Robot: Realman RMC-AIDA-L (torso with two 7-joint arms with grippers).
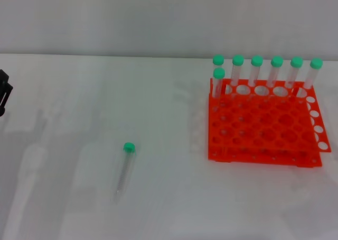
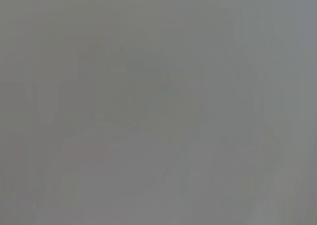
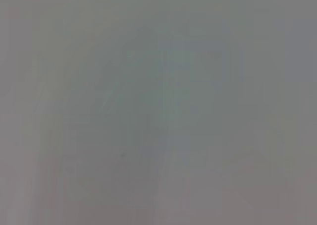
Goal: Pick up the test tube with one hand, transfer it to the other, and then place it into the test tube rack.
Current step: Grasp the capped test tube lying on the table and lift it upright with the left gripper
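Note:
A clear test tube [image 1: 124, 169] with a green cap lies flat on the white table, left of centre, cap toward the far side. The orange-red test tube rack [image 1: 264, 129] stands at the right with several green-capped tubes [image 1: 256, 71] upright along its far row. Only a black edge of my left gripper [image 1: 3, 94] shows at the left border of the head view, far from the lying tube. My right gripper is out of view. Both wrist views show only plain grey surface.
The white table [image 1: 169, 208] runs to a pale wall at the back. Most holes of the rack's top plate hold nothing.

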